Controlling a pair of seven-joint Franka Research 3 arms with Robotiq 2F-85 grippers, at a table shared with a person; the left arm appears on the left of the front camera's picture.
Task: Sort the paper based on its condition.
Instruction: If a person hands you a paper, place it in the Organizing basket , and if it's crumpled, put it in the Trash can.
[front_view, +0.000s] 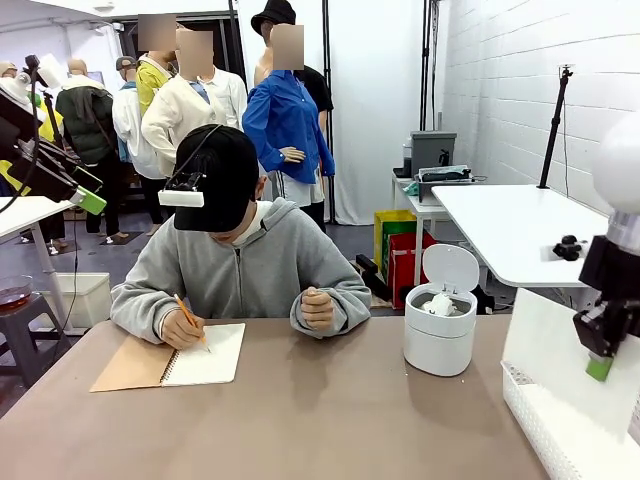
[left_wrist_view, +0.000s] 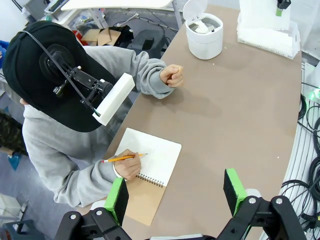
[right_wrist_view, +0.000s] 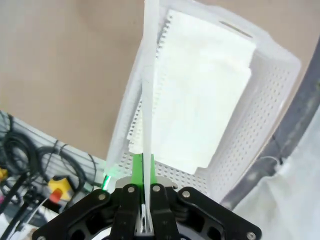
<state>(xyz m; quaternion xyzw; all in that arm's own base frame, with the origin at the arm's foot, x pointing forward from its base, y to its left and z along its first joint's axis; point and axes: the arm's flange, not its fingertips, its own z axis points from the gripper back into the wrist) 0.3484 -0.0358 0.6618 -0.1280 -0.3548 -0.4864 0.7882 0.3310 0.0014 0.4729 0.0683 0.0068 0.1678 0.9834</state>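
My right gripper (right_wrist_view: 143, 175) is shut on a flat white sheet of paper (right_wrist_view: 148, 90), seen edge-on, hanging above the white lattice basket (right_wrist_view: 270, 100). Smooth sheets (right_wrist_view: 200, 90) lie inside that basket. From the front, the same sheet (front_view: 560, 350) hangs upright at the right gripper (front_view: 600, 365), over the basket (front_view: 545, 425) at the table's near right corner. A crumpled white wad (front_view: 438, 303) sits in the small round bin (front_view: 438, 345). High at the far left, my left gripper (front_view: 88, 198) stands open above the table, both green pads (left_wrist_view: 118, 199) spread wide.
A person at the far side writes with a pencil (front_view: 190, 320) in a spiral notebook (front_view: 205, 355), the other fist (front_view: 318, 308) resting on the table. The bin's lid (front_view: 450, 268) stands open. The brown tabletop (front_view: 320, 420) is bare in the middle.
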